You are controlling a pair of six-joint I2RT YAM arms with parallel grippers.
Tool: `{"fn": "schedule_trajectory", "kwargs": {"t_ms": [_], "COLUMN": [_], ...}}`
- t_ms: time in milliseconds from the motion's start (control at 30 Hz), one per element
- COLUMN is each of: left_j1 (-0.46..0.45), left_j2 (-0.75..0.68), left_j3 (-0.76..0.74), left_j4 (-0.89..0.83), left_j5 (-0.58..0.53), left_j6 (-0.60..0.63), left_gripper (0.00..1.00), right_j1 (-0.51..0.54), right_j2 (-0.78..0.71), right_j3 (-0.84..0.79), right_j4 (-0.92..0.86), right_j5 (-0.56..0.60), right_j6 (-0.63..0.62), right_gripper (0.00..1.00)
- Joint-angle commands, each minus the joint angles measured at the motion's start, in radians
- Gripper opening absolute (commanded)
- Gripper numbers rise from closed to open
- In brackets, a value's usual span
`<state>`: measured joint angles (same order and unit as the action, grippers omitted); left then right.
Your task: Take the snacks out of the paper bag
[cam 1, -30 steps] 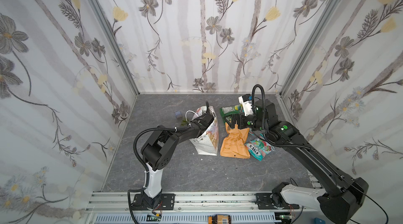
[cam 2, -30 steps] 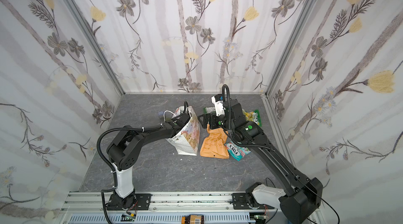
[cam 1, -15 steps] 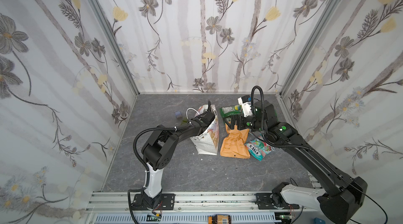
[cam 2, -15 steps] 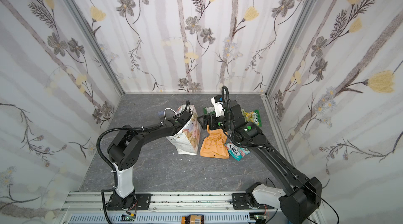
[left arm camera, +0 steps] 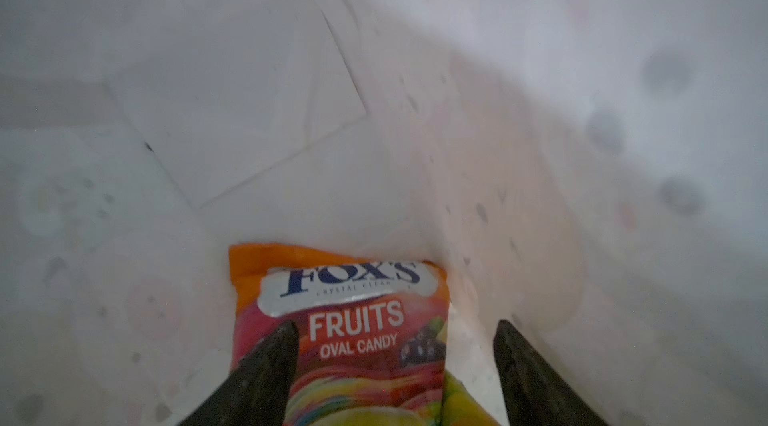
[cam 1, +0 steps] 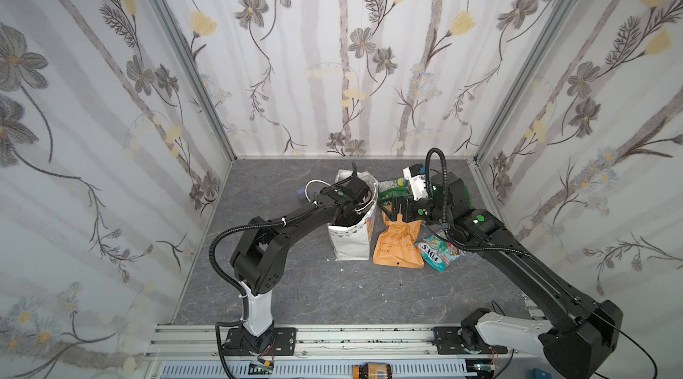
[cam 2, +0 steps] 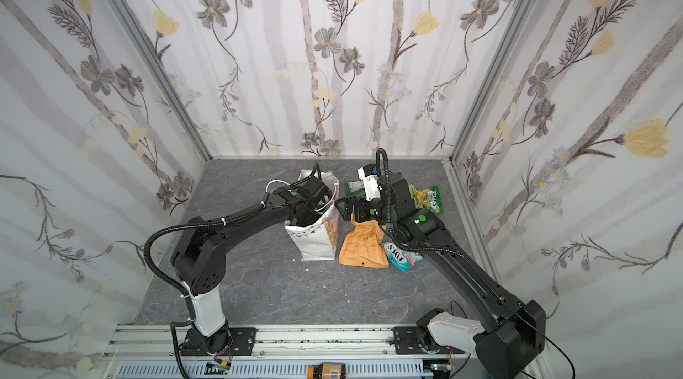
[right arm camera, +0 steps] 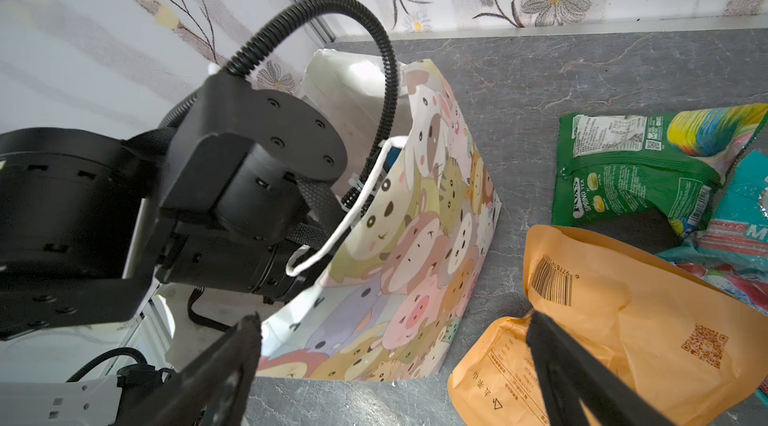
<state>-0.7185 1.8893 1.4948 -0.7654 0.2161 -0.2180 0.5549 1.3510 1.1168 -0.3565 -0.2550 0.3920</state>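
The paper bag stands mid-table, its cartoon-printed side facing the right wrist camera. My left gripper is deep inside it and open. An orange-red FOX'S fruit candy packet lies on the bag floor between its fingers. One finger overlaps the packet and the other stands apart from it. My right gripper hangs open beside the bag, above the top of the orange pouch. A teal FOX'S packet, a green packet and a yellow-green packet lie on the table.
The bag's white cord handle loops over my left wrist. A small blue cube sits just left of the bag. Flower-papered walls close the back and both sides, and the right arm's base rail runs along the front.
My left wrist has risen and turned in the bag's mouth, and the bag has shifted slightly with it. The right arm has hardly moved.
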Motion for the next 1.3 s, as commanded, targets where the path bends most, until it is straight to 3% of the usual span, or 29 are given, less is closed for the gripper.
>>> {"fn": "schedule_trajectory", "kwargs": {"t_ms": [0, 267, 533, 633, 900, 1133, 1267], "left_j1": [-0.008, -0.007, -0.008, -0.008, -0.007, -0.007, -0.008], "left_j2": [0.024, 0.135, 0.203, 0.199, 0.169, 0.145, 0.137], "left_j3": [0.006, 0.012, 0.011, 0.003, 0.020, 0.042, 0.047], "left_j4": [-0.146, -0.123, -0.143, -0.140, -0.135, -0.142, -0.146], "left_j5": [0.003, -0.058, -0.032, -0.015, -0.020, -0.038, -0.054], "left_j6": [-0.026, -0.034, -0.025, -0.023, -0.025, -0.026, -0.023], "left_gripper": [0.78, 0.83, 0.84, 0.71, 0.21, 0.01, 0.00], "right_j1": [0.000, -0.003, -0.010, -0.009, -0.009, -0.008, -0.008], "right_j2": [-0.007, 0.003, -0.009, -0.001, 0.004, 0.019, 0.041], "right_j3": [-0.012, -0.012, -0.025, -0.025, -0.025, -0.041, -0.038], "right_j4": [0.048, 0.059, 0.063, 0.068, 0.069, 0.124, 0.194], "right_j5": [0.005, -0.004, 0.008, -0.003, -0.006, -0.033, -0.083], "right_j6": [0.008, 0.007, 0.004, 0.004, 0.013, 0.116, 0.172], "right_gripper": [1.00, 1.00, 1.00, 1.00, 1.00, 1.00, 1.00]}}
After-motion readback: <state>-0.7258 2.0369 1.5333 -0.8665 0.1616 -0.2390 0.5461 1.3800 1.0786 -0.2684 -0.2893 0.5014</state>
